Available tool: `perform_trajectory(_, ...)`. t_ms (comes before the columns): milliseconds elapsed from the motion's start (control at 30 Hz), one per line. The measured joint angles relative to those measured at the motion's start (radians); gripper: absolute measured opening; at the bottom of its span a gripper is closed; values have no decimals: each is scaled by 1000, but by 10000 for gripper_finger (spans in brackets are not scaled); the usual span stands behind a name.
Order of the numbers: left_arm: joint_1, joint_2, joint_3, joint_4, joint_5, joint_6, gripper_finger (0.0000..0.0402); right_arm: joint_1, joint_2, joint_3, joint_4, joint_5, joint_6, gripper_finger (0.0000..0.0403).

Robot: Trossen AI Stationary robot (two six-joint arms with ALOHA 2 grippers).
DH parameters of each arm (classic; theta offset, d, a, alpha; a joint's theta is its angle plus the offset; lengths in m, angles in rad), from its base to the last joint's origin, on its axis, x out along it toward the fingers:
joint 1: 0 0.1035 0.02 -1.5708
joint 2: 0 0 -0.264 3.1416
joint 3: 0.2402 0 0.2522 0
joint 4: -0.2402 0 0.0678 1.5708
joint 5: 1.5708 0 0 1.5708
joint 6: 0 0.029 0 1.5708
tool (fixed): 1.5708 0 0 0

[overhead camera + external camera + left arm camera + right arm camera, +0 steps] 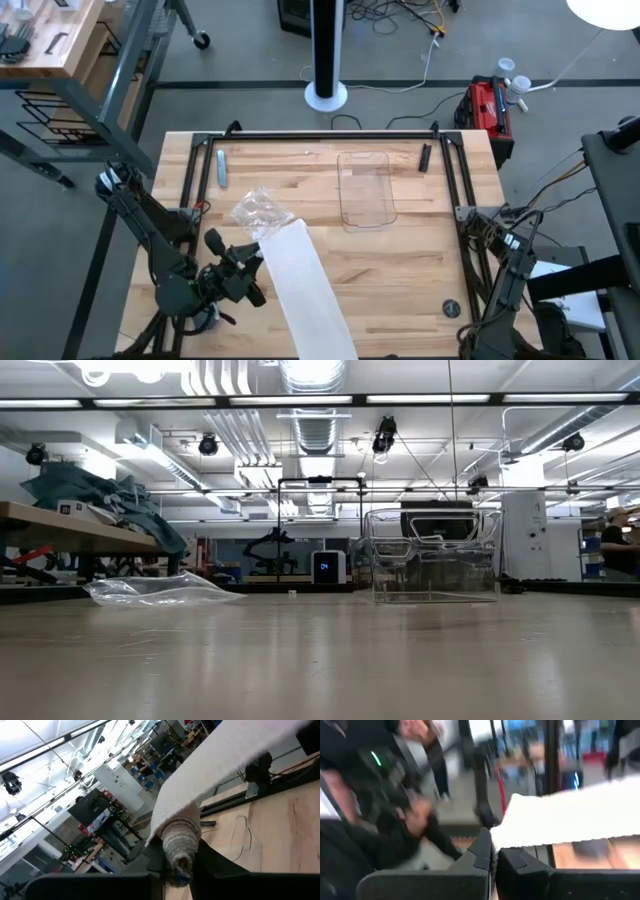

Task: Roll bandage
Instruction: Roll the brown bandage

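While the bandage (305,285) hangs stretched between the two arms, both pincers grip it above the desk (400,260).

From above, the white strip runs as a diagonal band from lower centre-left to the bottom edge of the frame. The left pincer (243,268), in the lower left, is closed on the rolled end; its wrist camera shows the small whitish roll (178,847) pinched between the dark fingers (215,865). The right pincer (493,855) is closed on the flat end of the strip, seen only in its own wrist camera. A crumpled clear wrapper (262,213) lies beside the band, and a clear tray (366,190) stands in the upper centre, well apart.
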Motion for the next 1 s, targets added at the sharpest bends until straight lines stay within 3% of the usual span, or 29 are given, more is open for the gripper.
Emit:
perform_trajectory(133, 1, -39, 0, 18, 56, 1, 34, -41, 32, -14, -276, -21, 259, 0)
perform_trajectory(200, 1, -54, 0, 62, 116, 20, 34, -68, 58, -28, -325, -72, 313, 0)
perform_trajectory(433, -1, -67, 0, 257, 384, 126, 34, -163, 97, -97, -328, -199, 272, 0)
perform_trajectory(667, -51, -68, 0, 276, 596, 92, 34, -238, 101, -174, -488, -196, 306, 0)
perform_trajectory(867, -128, -68, 0, 261, 631, 56, 34, -285, 84, -230, -595, -146, 327, 0)
perform_trajectory(1000, -167, -68, 0, 230, 740, 13, 34, -319, 59, -257, -598, -119, 271, 0)
